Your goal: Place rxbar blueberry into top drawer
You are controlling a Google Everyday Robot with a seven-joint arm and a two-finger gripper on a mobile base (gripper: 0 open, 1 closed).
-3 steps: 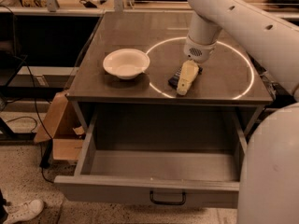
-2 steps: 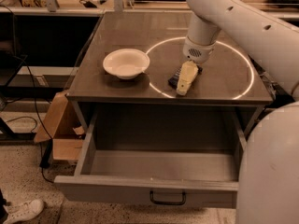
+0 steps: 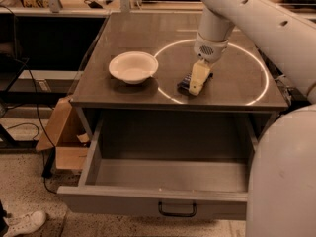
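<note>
The rxbar blueberry (image 3: pixel 185 82) is a dark flat bar lying on the brown tabletop (image 3: pixel 133 33), mostly hidden under my gripper. My gripper (image 3: pixel 196 86) hangs from the white arm (image 3: pixel 232 9) and sits down on the bar near the table's front edge, to the right of the white bowl. The top drawer (image 3: pixel 153 201) stands pulled wide open below the tabletop, its grey inside bare, with a small dark handle (image 3: pixel 177 211) on its front panel.
A white bowl (image 3: pixel 133 66) sits on the tabletop left of the gripper. A bright ring of light marks the table's right half. A cardboard box (image 3: pixel 61 132) stands on the floor at left. My white body (image 3: pixel 284 181) fills the lower right. A shoe (image 3: pixel 22 223) shows at bottom left.
</note>
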